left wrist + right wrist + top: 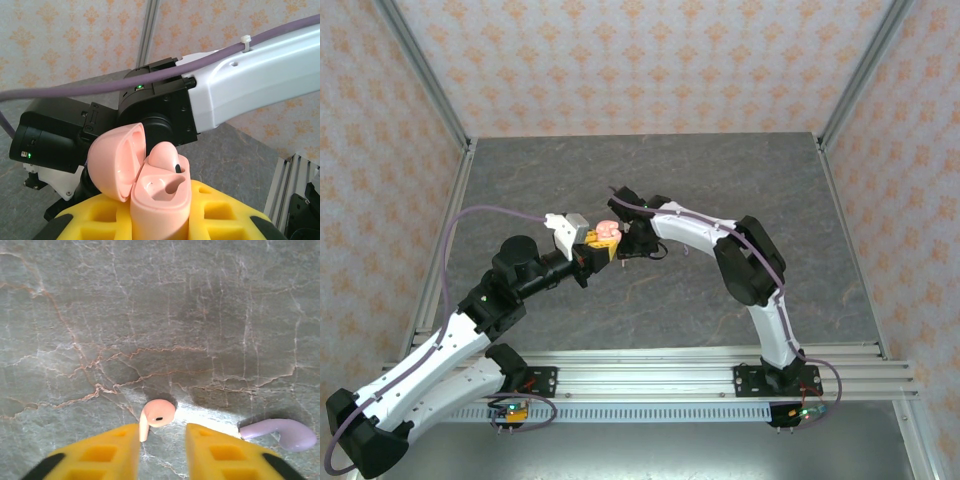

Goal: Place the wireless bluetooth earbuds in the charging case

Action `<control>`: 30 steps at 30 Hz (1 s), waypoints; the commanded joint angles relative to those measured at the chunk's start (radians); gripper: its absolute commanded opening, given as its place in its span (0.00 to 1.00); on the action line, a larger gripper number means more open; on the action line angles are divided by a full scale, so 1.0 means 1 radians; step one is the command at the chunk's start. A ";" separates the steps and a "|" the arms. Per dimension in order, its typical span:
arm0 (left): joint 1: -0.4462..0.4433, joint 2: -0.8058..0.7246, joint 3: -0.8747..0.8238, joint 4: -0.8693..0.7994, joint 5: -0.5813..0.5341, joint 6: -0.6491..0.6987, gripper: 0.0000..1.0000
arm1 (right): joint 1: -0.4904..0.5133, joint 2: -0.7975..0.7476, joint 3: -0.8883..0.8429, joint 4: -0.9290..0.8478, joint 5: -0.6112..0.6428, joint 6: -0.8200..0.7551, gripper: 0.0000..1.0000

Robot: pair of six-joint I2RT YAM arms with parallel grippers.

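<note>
A salmon-pink earbud (pixel 159 414) lies on the table (pixel 150 315) near its middle, bulb up and stem pointing back between the yellow fingers of the right hand (pixel 162 434). That hand is partly open, one finger on each side of the bud. The stem is close to one finger, though whether they touch is unclear. A lilac earbud (pixel 282 433) lies just outside the other finger.

The bud looks very light, hard and glossy, so it would likely squirt out of a careless pinch. Closing across the rounded bulb, not the thin stem, seems the safer hold.

Beside the right hand, the left hand (pixel 160 206) pinches the pink charging case (pixel 161 197) by its body. The lid (pixel 117 160) is tipped open, another pink earbud (pixel 167 155) is seated, and one socket (pixel 165 187) is vacant.
</note>
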 commanded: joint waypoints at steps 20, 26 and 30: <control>-0.006 -0.014 -0.004 0.013 -0.009 -0.004 0.06 | 0.002 0.079 0.096 -0.077 0.006 0.127 0.38; -0.005 -0.014 -0.005 0.013 -0.010 -0.006 0.06 | 0.002 0.099 0.115 -0.089 0.000 0.124 0.38; -0.005 -0.014 -0.005 0.013 -0.010 -0.008 0.06 | 0.003 0.112 0.120 -0.091 -0.007 0.122 0.38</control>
